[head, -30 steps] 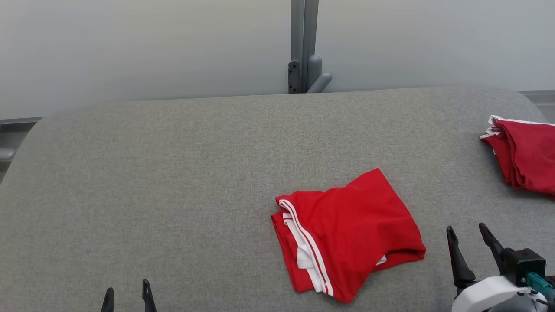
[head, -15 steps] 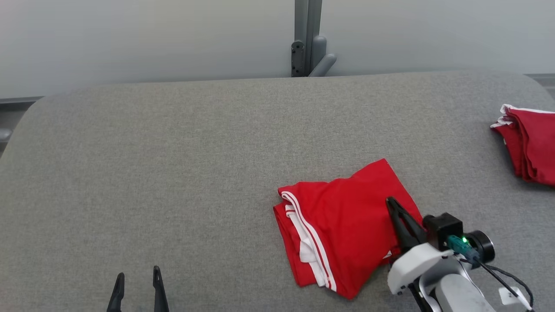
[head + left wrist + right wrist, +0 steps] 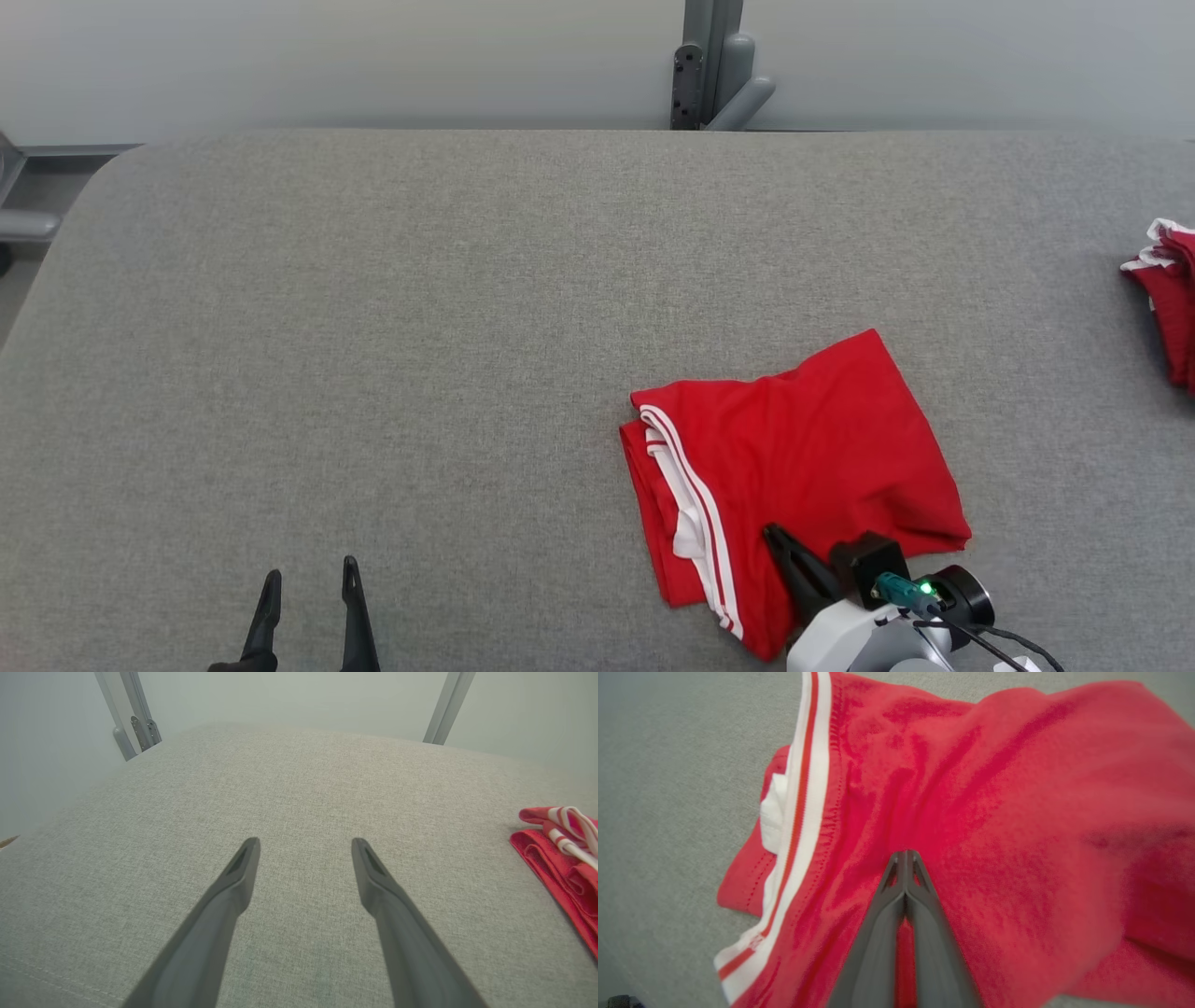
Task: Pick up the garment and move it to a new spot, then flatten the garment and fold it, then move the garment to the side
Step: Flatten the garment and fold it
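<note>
Grey fabric surface [image 3: 373, 327] met pale wall [image 3: 373, 56], post [image 3: 714, 56] top centre; garment [image 3: 812, 439] lower right, right gripper [image 3: 906, 855] pinched together on it, left gripper [image 3: 308, 583] apart.

Left gripper [image 3: 304, 843] fingers [image 3: 233, 891] spread over grey surface [image 3: 299, 774]; garment [image 3: 551, 863] right.

The right gripper [image 3: 780, 541] is tapering, long and dark, from a white wrist shell [image 3: 840, 642]; beside that shell a green light [image 3: 925, 588] is glowing.
</note>
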Available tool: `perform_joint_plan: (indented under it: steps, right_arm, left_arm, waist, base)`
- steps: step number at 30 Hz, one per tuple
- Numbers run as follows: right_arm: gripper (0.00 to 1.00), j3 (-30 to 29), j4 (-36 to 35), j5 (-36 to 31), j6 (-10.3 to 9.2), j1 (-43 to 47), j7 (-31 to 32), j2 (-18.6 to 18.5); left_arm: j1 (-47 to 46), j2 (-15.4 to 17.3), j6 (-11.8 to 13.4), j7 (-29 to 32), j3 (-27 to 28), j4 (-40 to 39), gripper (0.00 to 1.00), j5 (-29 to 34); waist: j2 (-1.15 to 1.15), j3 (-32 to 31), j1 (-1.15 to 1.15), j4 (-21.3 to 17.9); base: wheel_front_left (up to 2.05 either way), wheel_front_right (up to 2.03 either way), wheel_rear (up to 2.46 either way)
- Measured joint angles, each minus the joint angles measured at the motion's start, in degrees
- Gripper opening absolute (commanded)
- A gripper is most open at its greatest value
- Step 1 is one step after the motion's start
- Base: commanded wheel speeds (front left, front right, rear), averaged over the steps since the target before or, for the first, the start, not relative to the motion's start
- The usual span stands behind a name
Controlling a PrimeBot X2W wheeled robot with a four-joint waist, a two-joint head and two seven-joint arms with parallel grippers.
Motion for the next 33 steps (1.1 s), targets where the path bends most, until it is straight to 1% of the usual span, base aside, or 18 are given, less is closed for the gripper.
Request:
perform_joint_plan:
  steps: [4, 7, 8, 9, 11, 14, 18, 20, 23, 26, 28, 29, 30, 32, 33]
  right_arm:
    - [0.0, 2.1, 0.5, 1.4, 0.0, 0.0, -0.1, 0.6]
    - [0.0, 3.1, 1.1, 2.7, 0.0, -1.7, -0.2, 0.8]
    - [0.0, 4.0, 1.0, 4.1, 0.0, -2.2, -0.2, 0.8]
    - [0.0, 6.4, 0.8, 6.7, -0.01, -3.3, -0.1, 0.8]
    - [0.0, 8.6, 0.6, 8.6, 0.0, -4.3, -0.1, 0.9]
    - [0.0, 11.3, 0.9, 10.8, 0.0, -5.5, -0.1, 0.9]
    - [0.0, 13.6, 1.4, 12.4, 0.0, -6.2, -0.1, 0.9]
    - [0.0, 14.0, 0.4, 13.0, 0.0, -6.3, -0.1, 1.0]
    - [0.0, 13.9, -2.9, 13.4, 0.0, -6.3, -0.1, 0.9]
    - [0.0, 12.4, -7.3, 12.7, 0.0, -5.8, 0.0, 1.0]
    - [0.0, 10.3, -10.3, 11.3, 0.0, -4.8, 0.0, 1.0]
    - [0.07, 8.8, -11.6, 10.4, 0.0, -4.1, -0.1, 1.0]
    - [0.18, 7.1, -13.1, 9.3, 0.0, -3.3, -0.1, 1.0]
    - [0.44, 3.4, -15.8, 6.9, 0.0, -1.8, -0.1, 0.6]
    - [0.44, 1.4, -17.1, 5.9, 0.0, -0.8, 0.0, 0.3]
  left_arm:
    - [-0.4, 0.0, 0.0, 0.0, 0.0, -0.1, 1.0, -0.1]
    - [-0.9, 0.0, 0.0, 0.0, -0.1, 0.0, 1.0, -0.1]
    - [-1.1, 0.0, 0.0, 0.0, -0.1, 0.1, 1.0, -0.1]
    - [-1.5, 0.0, 0.0, 0.0, -0.3, 0.4, 1.0, 0.0]
    - [-1.8, 0.0, 0.0, 0.0, -0.4, 0.5, 1.0, 0.0]
    - [-1.9, 0.0, 0.0, 0.0, -0.5, 0.7, 1.0, 0.0]
    - [-1.7, 0.0, 0.3, 0.0, -0.5, 0.7, 1.0, 0.0]
    - [-1.1, 0.0, 0.6, 0.0, -0.2, 0.6, 1.0, 0.0]
    - [-0.3, 0.0, 0.9, 0.0, 0.7, 0.2, 1.0, -0.1]
    - [0.2, 0.0, 0.9, 0.0, 1.8, -0.6, 1.0, -0.1]
    - [0.7, 0.0, 0.9, 0.0, 2.4, -1.2, 1.0, -0.1]
    - [1.0, 0.0, 0.9, 0.0, 2.7, -1.4, 1.0, -0.1]
    - [1.3, 0.0, 0.9, 0.0, 3.1, -1.5, 1.0, -0.1]
    - [1.6, 0.0, 0.8, 0.0, 3.6, -1.8, 1.0, -0.1]
    - [1.8, 0.0, 0.8, 0.0, 3.9, -2.0, 1.0, -0.1]
  waist:
    - [0.0, 1.1, 0.0, 0.4]
    - [0.0, 1.7, 0.0, 0.5]
    - [0.0, 1.9, 0.0, 0.5]
    - [0.0, 1.9, 0.0, 0.7]
    - [0.0, 1.8, 0.0, 0.9]
    - [0.0, 1.5, 0.0, 1.2]
    - [0.0, 0.7, 0.0, 1.3]
    - [0.0, 0.3, 0.0, 1.1]
    - [0.0, -0.3, 0.0, 0.3]
    - [0.0, -1.1, 0.0, -0.9]
    - [0.0, -1.6, 0.0, -1.7]
    - [0.0, -1.9, 0.0, -2.2]
    - [0.0, -2.2, 0.0, -2.7]
    - [0.0, -2.7, 0.0, -3.7]
    - [0.0, -3.0, 0.0, -4.2]
  base:
    - [0.0, 0.0, 0.0]
    - [0.0, 0.0, 0.0]
    - [0.0, 0.0, 0.0]
    - [0.0, 0.0, 0.0]
    - [0.0, 0.0, 0.0]
    - [0.0, 0.0, 0.0]
    - [0.0, 0.0, 0.0]
    - [0.0, 0.0, 0.0]
    - [0.0, 0.0, 0.0]
    - [0.0, 0.0, 0.0]
    - [0.0, 0.0, 0.0]
    - [0.0, 0.0, 0.0]
    - [0.0, 0.0, 0.0]
    - [0.0, 0.0, 0.0]
    - [0.0, 0.0, 0.0]
